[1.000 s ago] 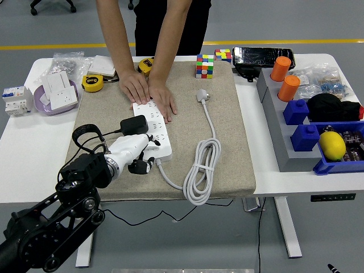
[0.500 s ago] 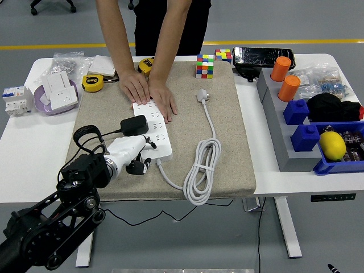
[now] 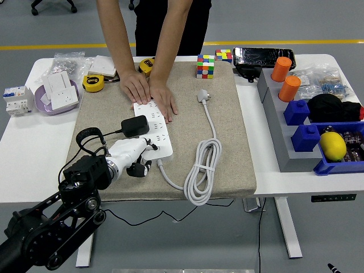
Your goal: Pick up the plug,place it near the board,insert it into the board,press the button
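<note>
Head view: the black plug (image 3: 135,126) sits on the board (image 3: 153,129) just far of the left hand (image 3: 135,157), whose grip state I cannot tell.

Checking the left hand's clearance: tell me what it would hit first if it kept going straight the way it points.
Probably the white power strip: the left hand points up and right toward its near end, beside the black plug. Depth is unclear from this view.
</note>
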Controlling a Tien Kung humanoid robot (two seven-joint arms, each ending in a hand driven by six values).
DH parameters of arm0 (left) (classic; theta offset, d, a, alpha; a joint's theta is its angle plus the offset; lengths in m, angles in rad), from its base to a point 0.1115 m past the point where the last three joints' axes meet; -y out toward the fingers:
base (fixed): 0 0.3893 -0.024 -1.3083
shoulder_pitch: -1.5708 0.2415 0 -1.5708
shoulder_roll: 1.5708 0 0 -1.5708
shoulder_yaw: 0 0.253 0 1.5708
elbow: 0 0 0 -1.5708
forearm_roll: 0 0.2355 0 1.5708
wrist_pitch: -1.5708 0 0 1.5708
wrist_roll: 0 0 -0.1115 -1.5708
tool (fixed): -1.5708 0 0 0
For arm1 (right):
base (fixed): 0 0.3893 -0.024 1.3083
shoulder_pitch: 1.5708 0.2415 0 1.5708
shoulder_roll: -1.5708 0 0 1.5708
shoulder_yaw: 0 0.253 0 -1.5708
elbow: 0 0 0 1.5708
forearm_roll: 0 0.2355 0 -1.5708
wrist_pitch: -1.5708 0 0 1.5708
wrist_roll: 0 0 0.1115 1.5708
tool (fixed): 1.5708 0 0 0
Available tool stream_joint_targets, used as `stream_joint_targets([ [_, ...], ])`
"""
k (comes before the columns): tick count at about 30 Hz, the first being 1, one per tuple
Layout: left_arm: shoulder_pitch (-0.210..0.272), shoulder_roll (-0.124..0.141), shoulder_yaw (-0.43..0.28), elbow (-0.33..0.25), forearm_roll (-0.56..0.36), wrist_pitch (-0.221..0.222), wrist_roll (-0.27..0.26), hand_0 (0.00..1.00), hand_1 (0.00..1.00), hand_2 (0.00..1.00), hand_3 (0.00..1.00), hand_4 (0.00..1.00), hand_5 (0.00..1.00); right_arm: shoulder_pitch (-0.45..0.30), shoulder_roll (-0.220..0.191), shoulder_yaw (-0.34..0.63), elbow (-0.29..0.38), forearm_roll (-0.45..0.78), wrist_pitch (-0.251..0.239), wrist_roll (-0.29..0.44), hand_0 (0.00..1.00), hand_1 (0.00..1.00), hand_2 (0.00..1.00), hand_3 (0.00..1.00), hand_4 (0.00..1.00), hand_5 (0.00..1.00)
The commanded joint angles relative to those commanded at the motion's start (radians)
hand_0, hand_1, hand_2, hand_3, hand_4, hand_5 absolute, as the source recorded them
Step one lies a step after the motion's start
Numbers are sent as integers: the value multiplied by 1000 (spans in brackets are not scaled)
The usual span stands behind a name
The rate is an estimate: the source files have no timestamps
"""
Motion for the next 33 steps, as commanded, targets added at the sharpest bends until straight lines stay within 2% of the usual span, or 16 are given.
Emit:
stream_joint_targets([
  [4,5,0,-15,-15,15,22,-9,160,59,148,706,463,96,-1,0,0,0,-1,0,-1,826,755,748,779,998,962],
  [7,21,-2,-41,-53,33,57,-31,160,59,148,706,463,96,-2,0,0,0,-2,0,-1,826,755,748,779,998,962],
  [8,29,-2,-50,-65,36,73,-41,207,45,132,604,471,95,-2,0,1,0,-4,0,-1,826,755,748,779,998,962],
  [12,87,-4,-105,-138,18,171,-113,207,45,132,604,471,95,-2,1,0,0,-2,0,0,826,755,748,779,998,962],
  [13,108,-2,-123,-162,-7,202,-145,207,45,132,604,471,95,-3,2,2,0,-3,0,0,826,755,748,779,998,962],
  [14,124,-1,-138,-182,-31,231,-176,357,179,187,591,579,116,-4,2,3,0,-4,0,0,826,755,749,779,998,961],
  [17,173,4,-176,-228,-119,319,-278,357,179,187,591,579,116,-6,2,7,0,-6,0,-1,826,755,749,779,998,961],
  [19,200,6,-188,-231,-202,375,-360,357,179,187,591,579,116,-7,2,7,0,-5,0,-1,826,755,749,779,998,961],
  [20,212,7,-194,-227,-241,394,-398,927,907,823,705,894,384,-6,2,7,0,-4,0,0,826,755,748,780,998,962],
  [21,224,7,-201,-222,-293,404,-443,927,907,823,705,894,384,-6,3,5,0,-2,0,1,826,755,748,780,998,962],
  [22,229,7,-205,-219,-330,406,-466,927,907,823,705,894,384,-6,3,4,0,-1,0,2,826,755,748,780,998,962],
  [25,239,9,-206,-205,-447,414,-503,927,907,823,705,894,384,-5,4,4,0,1,-1,2,826,755,748,780,998,962],
  [26,241,9,-205,-200,-477,417,-512,998,998,998,998,998,596,-5,4,4,0,2,-1,2,826,755,749,779,998,961],
  [31,249,3,-197,-167,-612,415,-538,998,998,998,998,998,596,-5,4,7,0,1,-1,1,826,755,749,779,998,961],
  [33,253,3,-197,-162,-626,416,-539,998,998,998,998,998,629,-5,4,7,0,2,-1,1,826,755,749,780,998,961],
])
